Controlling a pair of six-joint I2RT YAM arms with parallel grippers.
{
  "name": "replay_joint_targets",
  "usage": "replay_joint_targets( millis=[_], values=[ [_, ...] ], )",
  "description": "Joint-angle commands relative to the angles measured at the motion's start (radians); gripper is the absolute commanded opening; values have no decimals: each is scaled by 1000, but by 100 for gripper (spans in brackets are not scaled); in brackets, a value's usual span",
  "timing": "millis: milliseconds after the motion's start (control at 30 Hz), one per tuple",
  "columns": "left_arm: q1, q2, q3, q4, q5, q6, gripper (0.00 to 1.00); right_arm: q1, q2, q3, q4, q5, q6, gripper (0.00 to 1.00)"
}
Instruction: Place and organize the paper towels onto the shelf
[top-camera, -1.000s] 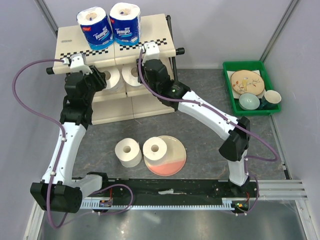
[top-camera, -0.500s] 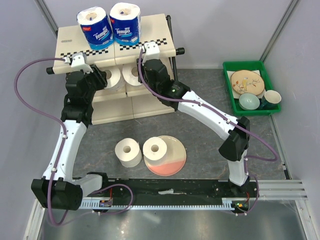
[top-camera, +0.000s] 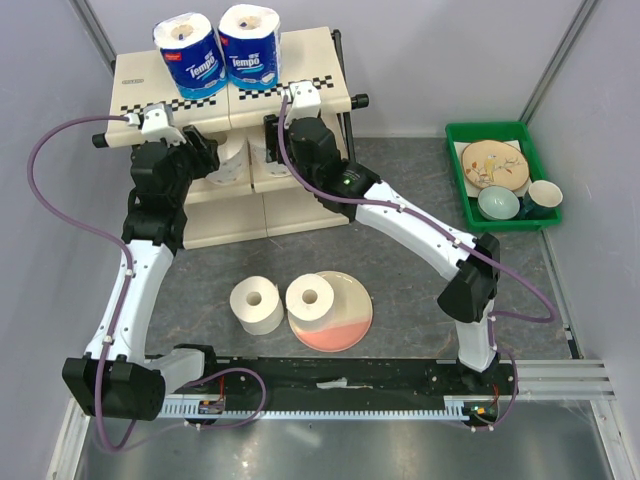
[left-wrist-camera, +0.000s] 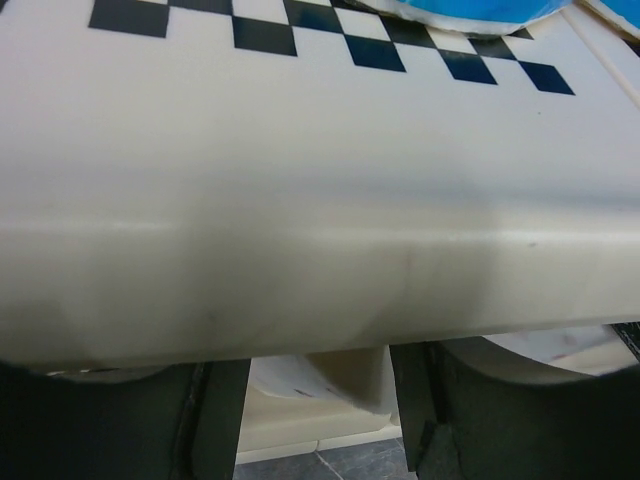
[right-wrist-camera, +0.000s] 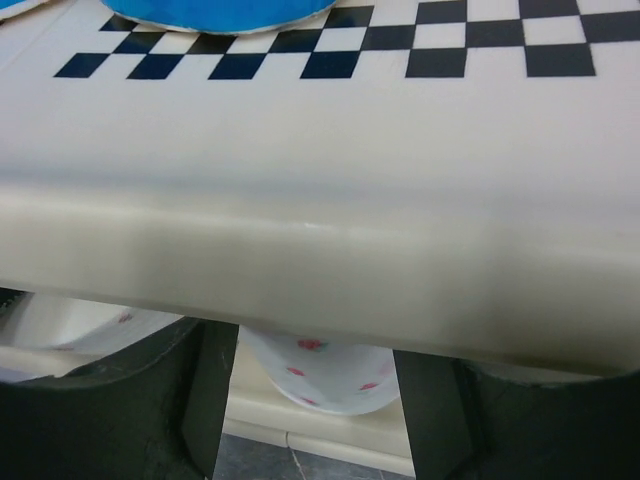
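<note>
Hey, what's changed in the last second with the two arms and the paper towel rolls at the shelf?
Both arms eased farther toward the shelf; the left pincer and right pincer reach deeper under its top panel, and the two middle-tier rolls show less. Both pincers are opening, releasing those rolls. Unchanged: the wrapped rolls on top, the roll on the table, the roll on the plate.

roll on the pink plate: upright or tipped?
Upright. In the top view the roll shows its hollow core facing straight up, with its flat end resting on the plate.
</note>
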Motion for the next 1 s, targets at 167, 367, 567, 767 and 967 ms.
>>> replay_joint_targets(
  millis=[167,367,567,767,967],
  values=[
    [1,-13,12,66,27,-24,61,-12,-15,-14,83,-24,22,68],
    [1,-16,-5,74,27,-30,61,-18,-21,-41,89,-45,31,71],
    [1,-78,-29,113,27,-24,65,-20,-99,-155,168,-67,19,72],
    [1,-73,-57,158,33,-38,67,-20,-159,-216,209,-88,14,73],
    [3,-179,-193,296,12,-65,76,-22,-266,-391,325,-62,18,73]
  ],
)
